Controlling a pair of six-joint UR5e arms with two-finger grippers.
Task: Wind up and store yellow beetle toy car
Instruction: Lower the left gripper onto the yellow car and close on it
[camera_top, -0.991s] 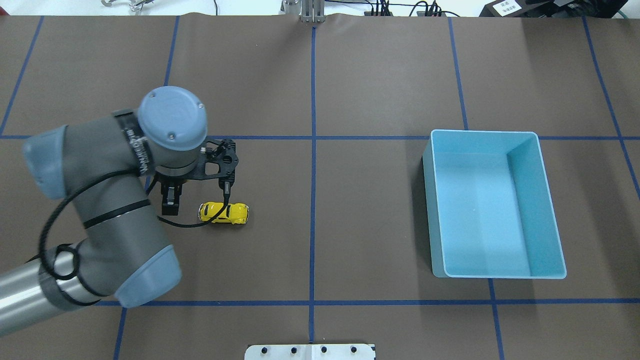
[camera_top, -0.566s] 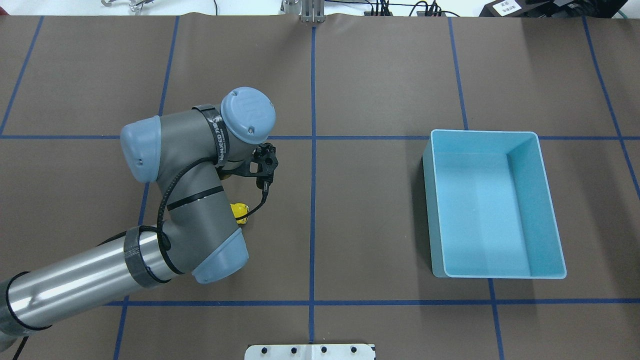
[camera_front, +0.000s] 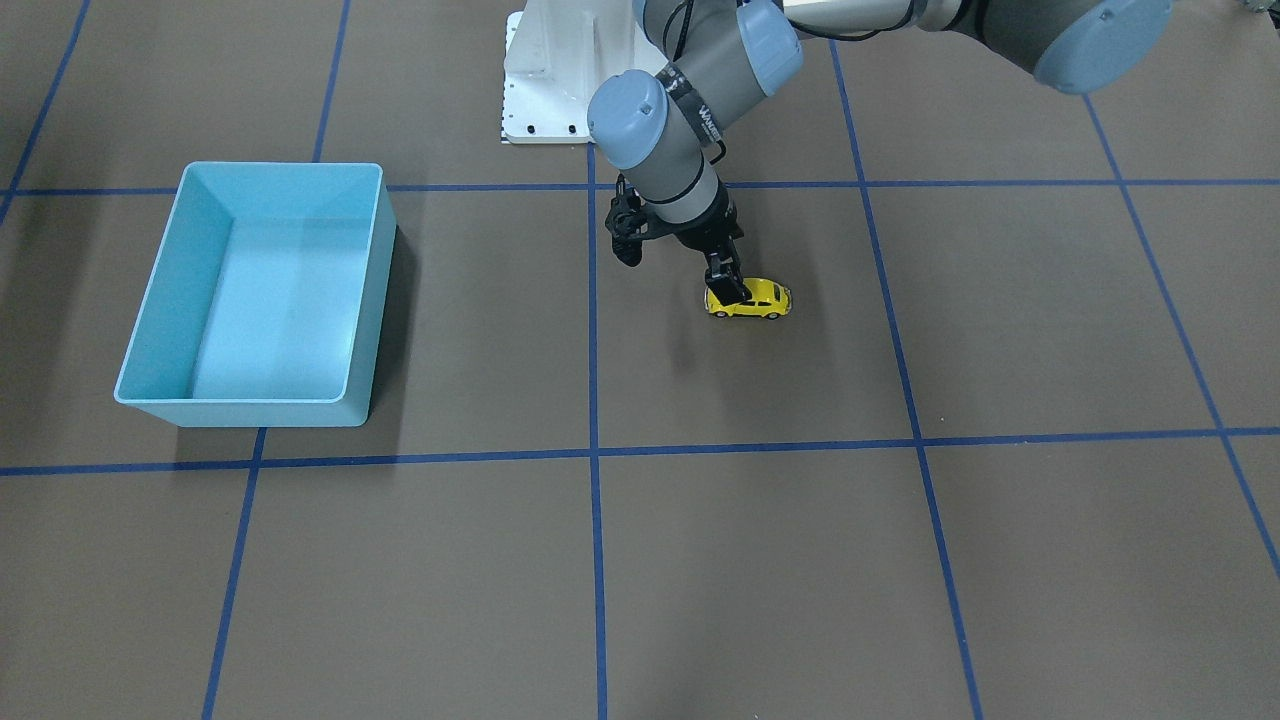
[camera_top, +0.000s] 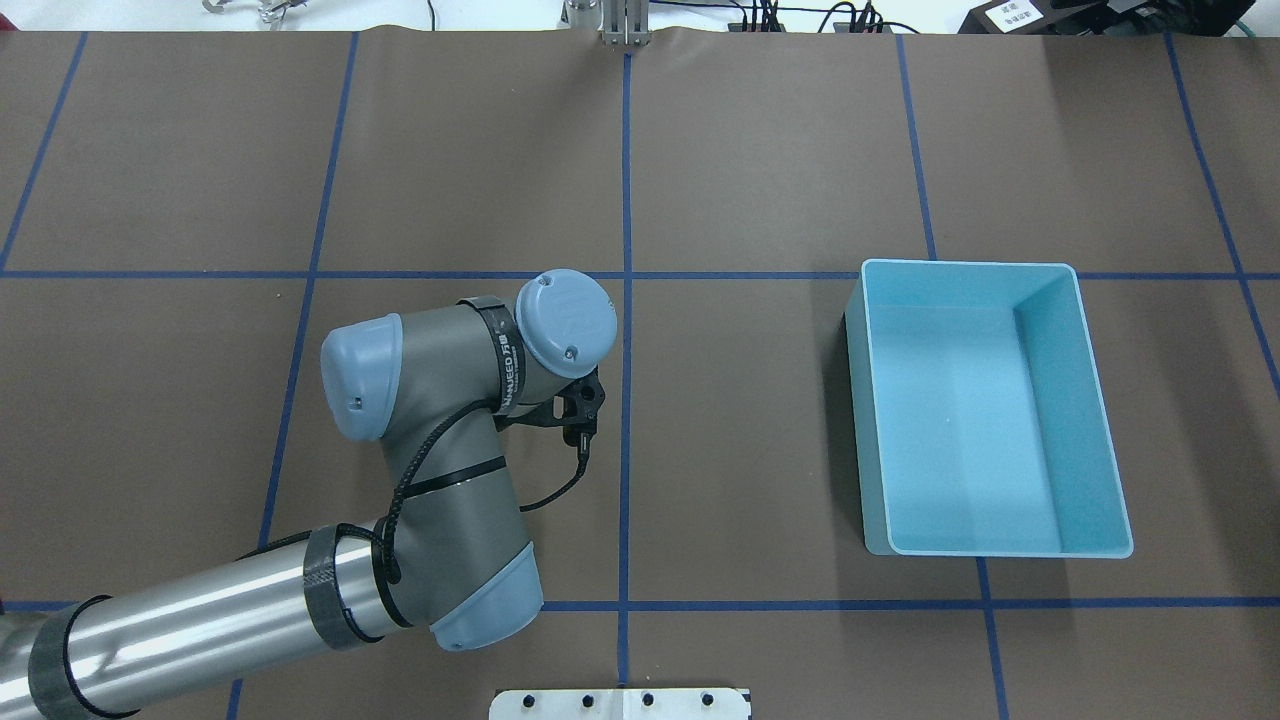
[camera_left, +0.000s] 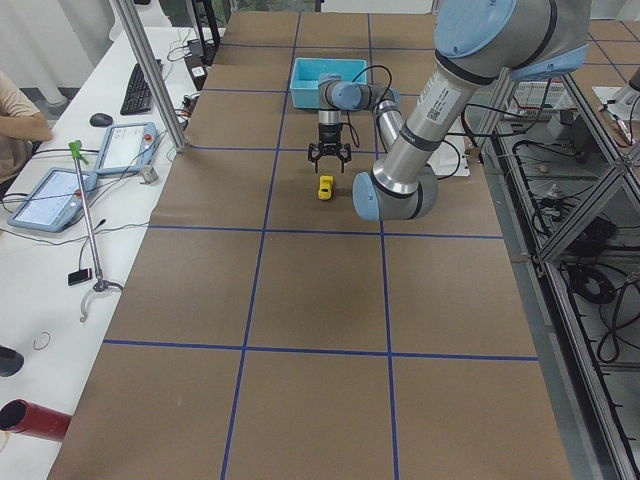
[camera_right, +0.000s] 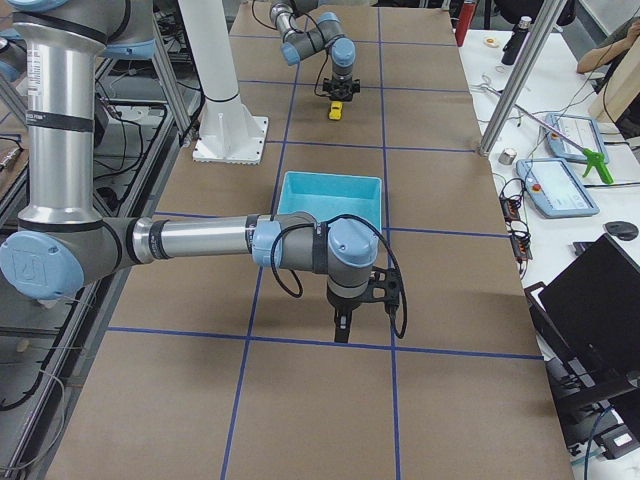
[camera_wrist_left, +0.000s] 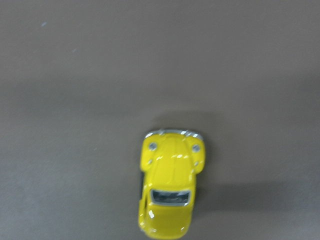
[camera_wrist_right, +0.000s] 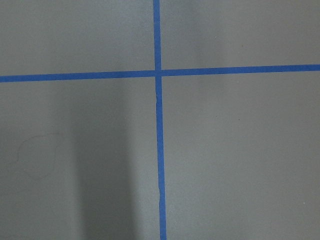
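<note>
Since a second back the left arm (camera_top: 440, 380) has swung its wrist rightward and nearer the robot in the overhead view. It now covers the car (camera_front: 750, 300), which then lay in plain sight. Same grid square for the car as before. The bin (camera_top: 968, 263) has not shifted.

Position of car: on its wheels on the brown table (camera_top: 760, 450), in the square next to the centre line, on the robot's left half, well apart from the bin.

Over it, the left gripper (camera_front: 722, 277) slants down at the car's bin-side end. Both side views show the jaws spread wide, one finger toward the robot, one away. From the front the near finger overlaps the car's end; touching or just above, cannot tell. Left wrist view: car at lower middle, headlights and bonnet toward the top of frame, windscreen below them.

Far side: the right gripper (camera_right: 343, 328) shows only from the table's right end, pointing down well above the table, on the side of the bin away from the car. Wide or narrow, cannot tell. Right wrist view gives bare table and a cross of blue tape (camera_wrist_right: 157, 150).
</note>
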